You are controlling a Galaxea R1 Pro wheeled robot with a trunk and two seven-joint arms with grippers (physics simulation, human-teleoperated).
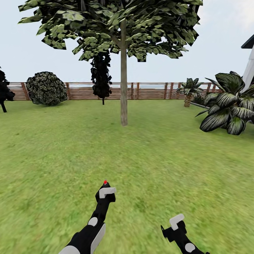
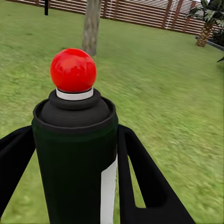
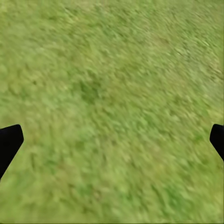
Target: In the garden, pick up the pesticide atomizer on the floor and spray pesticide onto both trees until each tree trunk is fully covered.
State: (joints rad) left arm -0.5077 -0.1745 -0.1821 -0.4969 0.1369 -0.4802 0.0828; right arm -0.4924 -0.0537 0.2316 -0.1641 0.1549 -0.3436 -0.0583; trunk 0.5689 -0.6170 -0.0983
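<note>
My left gripper (image 1: 105, 193) is shut on the pesticide atomizer (image 2: 74, 149), a dark green bottle with a red ball (image 1: 105, 182) on top. It is held upright low over the lawn, with black fingers (image 2: 142, 179) on both sides of the bottle. Ahead stands one tree with a straight grey-brown tree trunk (image 1: 123, 88) and a wide leafy canopy (image 1: 113, 24), several metres away. That trunk (image 2: 91, 25) also rises beyond the bottle in the left wrist view. Its bark looks bare, with no pesticide in view. My right gripper (image 1: 175, 225) hangs open over grass (image 3: 112, 93), holding nothing.
A brown slat fence (image 1: 151, 91) closes the garden's far side. A round bush (image 1: 46, 88) and a narrow dark column tree (image 1: 101, 76) stand left of the trunk. A small palm (image 1: 189, 91), a big striped-leaf plant (image 1: 229, 106) and a white house corner (image 1: 249, 68) are at right.
</note>
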